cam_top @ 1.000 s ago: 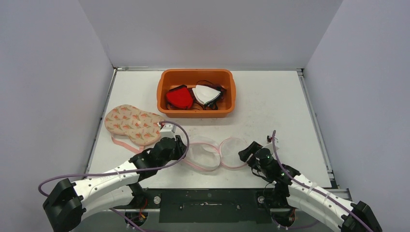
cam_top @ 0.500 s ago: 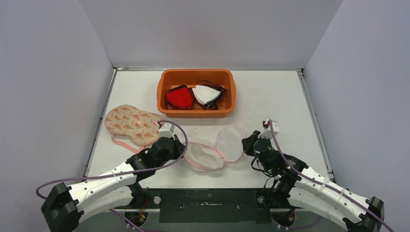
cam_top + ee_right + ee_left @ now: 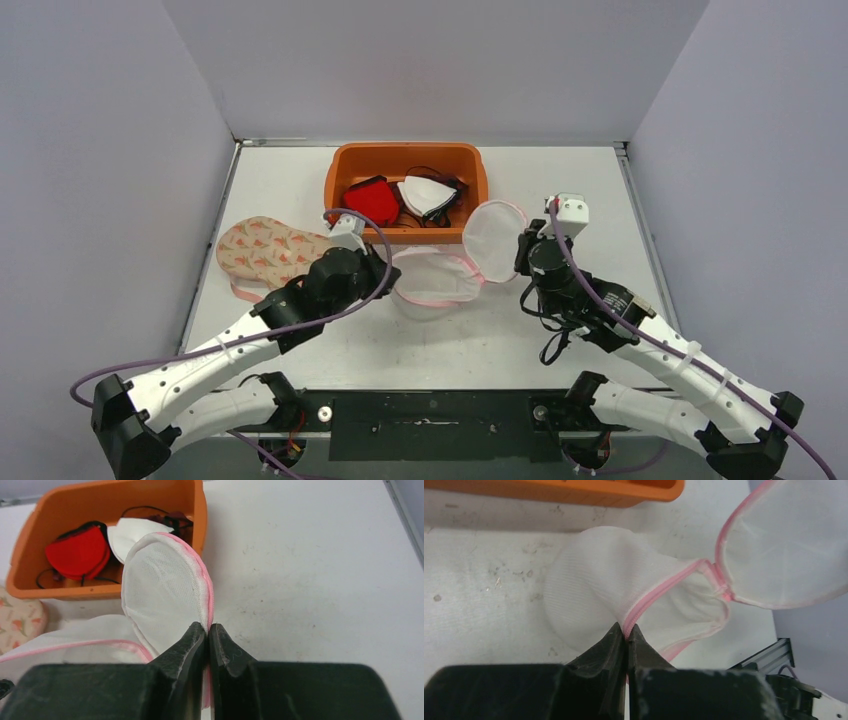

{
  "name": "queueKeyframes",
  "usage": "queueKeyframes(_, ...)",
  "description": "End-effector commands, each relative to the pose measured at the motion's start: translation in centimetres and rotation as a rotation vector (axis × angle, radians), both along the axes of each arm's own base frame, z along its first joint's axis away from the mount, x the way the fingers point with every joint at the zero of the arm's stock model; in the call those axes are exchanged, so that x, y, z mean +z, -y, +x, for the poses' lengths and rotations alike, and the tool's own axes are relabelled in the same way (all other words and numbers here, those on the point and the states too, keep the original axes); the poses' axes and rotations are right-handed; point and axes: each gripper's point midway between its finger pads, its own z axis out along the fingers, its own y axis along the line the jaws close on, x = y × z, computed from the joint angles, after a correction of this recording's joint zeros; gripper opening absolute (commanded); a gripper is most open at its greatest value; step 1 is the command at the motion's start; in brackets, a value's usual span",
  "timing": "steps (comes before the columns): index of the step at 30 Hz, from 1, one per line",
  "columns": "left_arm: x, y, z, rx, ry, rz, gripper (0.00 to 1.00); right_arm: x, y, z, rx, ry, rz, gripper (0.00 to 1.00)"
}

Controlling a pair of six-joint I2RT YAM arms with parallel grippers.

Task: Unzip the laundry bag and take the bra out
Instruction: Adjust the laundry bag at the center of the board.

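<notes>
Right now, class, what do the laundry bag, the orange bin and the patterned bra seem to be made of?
The laundry bag: fine white mesh, semi-sheer and matte; the weave shows, with pink fabric trim. The orange bin: likely moulded plastic, smooth, slightly glossy, with a rounded rim. The patterned bra: probably printed padded fabric, matte; it holds its domed shape.

Left arm extends from the near edge toward the table's middle, its end effector point(image 3: 388, 276) pinched shut on the laundry bag point(image 3: 435, 280). Right arm reaches farther in, elbow bent, wrist seemingly raised; its end effector point(image 3: 520, 250) likewise clamps that bag's rim.
</notes>
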Motion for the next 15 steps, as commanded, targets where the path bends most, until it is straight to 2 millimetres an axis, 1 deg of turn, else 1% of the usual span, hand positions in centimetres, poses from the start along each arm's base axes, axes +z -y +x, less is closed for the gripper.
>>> queueKeyframes(1, -2.4, -0.4, -0.4, 0.008, -0.093, 0.017, 0.00, 1.4, 0.7, 0.2, -0.013, 0.028, -0.063, 0.05)
queueKeyframes(2, -1.2, -0.5, -0.1, 0.011, -0.073, 0.009, 0.00, 2.6, 0.7, 0.4, -0.015, 0.045, -0.068, 0.05)
queueKeyframes(5, 3.6, -0.4, 0.9, 0.012, 0.007, -0.005, 0.00, 7.3, 0.9, 0.8, -0.019, 0.109, -0.074, 0.05)
queueKeyframes(6, 4.8, -0.3, 1.2, 0.007, 0.028, -0.006, 0.00, 8.3, 1.0, 0.9, -0.024, 0.123, -0.080, 0.05)
queueKeyframes(7, 5.4, 0.0, 1.4, 0.001, 0.037, -0.006, 0.00, 8.8, 1.1, 0.9, -0.031, 0.129, -0.089, 0.05)
queueKeyframes(8, 5.5, 0.3, 1.4, -0.008, 0.036, -0.009, 0.00, 8.7, 1.1, 1.0, -0.038, 0.126, -0.101, 0.05)
queueKeyframes(9, 5.0, 0.8, 1.3, -0.025, 0.024, -0.019, 0.00, 8.0, 1.0, 1.1, -0.042, 0.117, -0.115, 0.05)
queueKeyframes(10, 3.5, 1.1, 1.3, -0.031, -0.003, -0.020, 0.00, 6.5, 0.9, 1.2, -0.044, 0.093, -0.135, 0.05)
queueKeyframes(11, 1.7, 1.6, 0.9, -0.051, -0.044, -0.030, 0.00, 4.7, 0.6, 1.3, -0.043, 0.064, -0.151, 0.05)
queueKeyframes(12, -1.0, 1.8, 0.4, -0.056, -0.094, -0.031, 0.00, 3.1, 0.4, 1.3, -0.037, 0.037, -0.159, 0.05)
queueKeyframes(13, -2.6, 2.0, 0.0, -0.061, -0.125, -0.045, 0.00, 1.8, 0.2, 1.3, -0.028, 0.017, -0.165, 0.05)
queueKeyframes(14, -3.3, 2.1, -0.1, -0.067, -0.140, -0.064, 0.00, 1.2, 0.0, 1.2, -0.019, 0.008, -0.165, 0.05)
queueKeyframes(15, -3.0, 2.3, -0.1, -0.074, -0.135, -0.083, 0.00, 1.6, -0.1, 1.2, -0.017, 0.017, -0.157, 0.05)
